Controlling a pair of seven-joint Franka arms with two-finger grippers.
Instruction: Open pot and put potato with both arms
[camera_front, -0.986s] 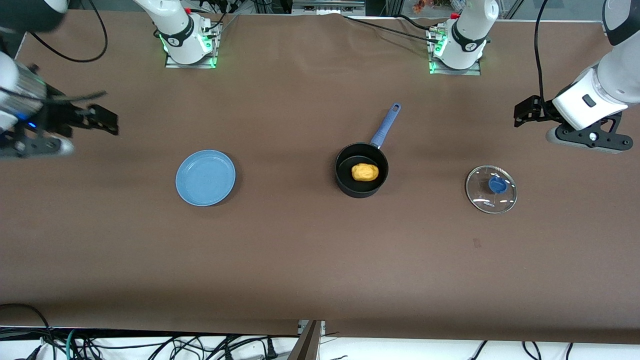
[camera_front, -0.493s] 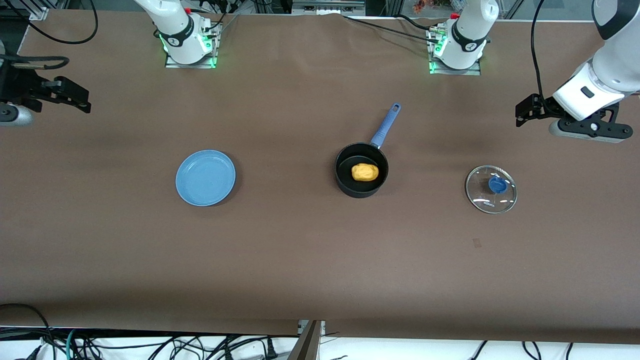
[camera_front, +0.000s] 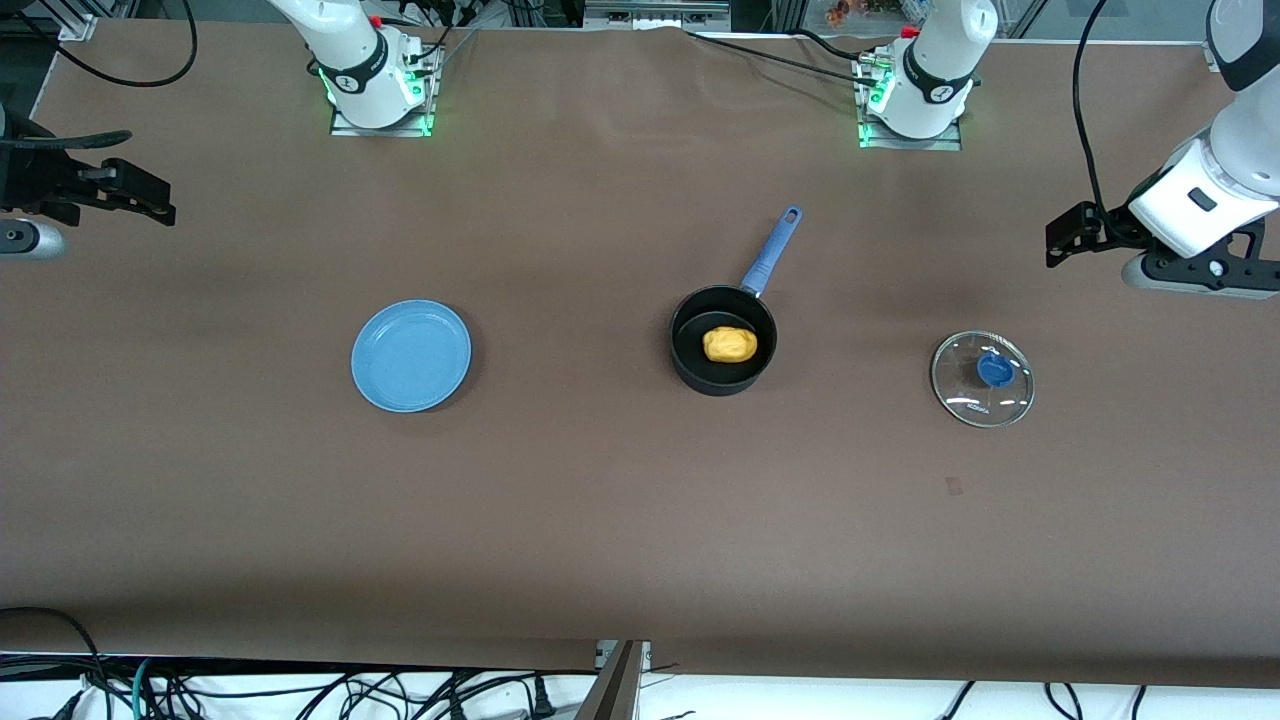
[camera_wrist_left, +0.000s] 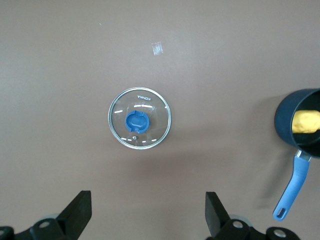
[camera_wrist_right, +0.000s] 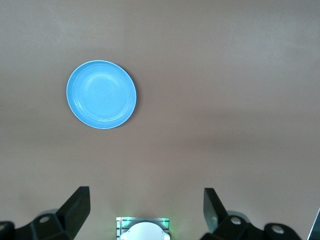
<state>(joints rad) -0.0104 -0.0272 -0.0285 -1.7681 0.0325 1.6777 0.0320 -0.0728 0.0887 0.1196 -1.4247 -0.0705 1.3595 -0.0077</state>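
Note:
The black pot (camera_front: 723, 340) with a long blue handle stands open mid-table, and the yellow potato (camera_front: 729, 344) lies inside it. Both also show in the left wrist view: the pot (camera_wrist_left: 292, 131) and the potato (camera_wrist_left: 306, 121). The glass lid (camera_front: 982, 379) with a blue knob lies flat on the table toward the left arm's end; it also shows in the left wrist view (camera_wrist_left: 139, 119). My left gripper (camera_front: 1066, 232) is open and empty, raised over the table's left-arm end. My right gripper (camera_front: 140, 192) is open and empty, raised at the right arm's end.
A flat blue plate (camera_front: 411, 355) lies empty toward the right arm's end, also in the right wrist view (camera_wrist_right: 101, 94). The right arm's base (camera_wrist_right: 143, 229) shows between that gripper's fingers. A small mark (camera_front: 953, 486) lies on the brown cloth near the lid.
The right gripper rose and drew back toward its end of the table, then nearly stopped. The left gripper drifted a little outward toward its end. Pot, potato and lid stayed still.

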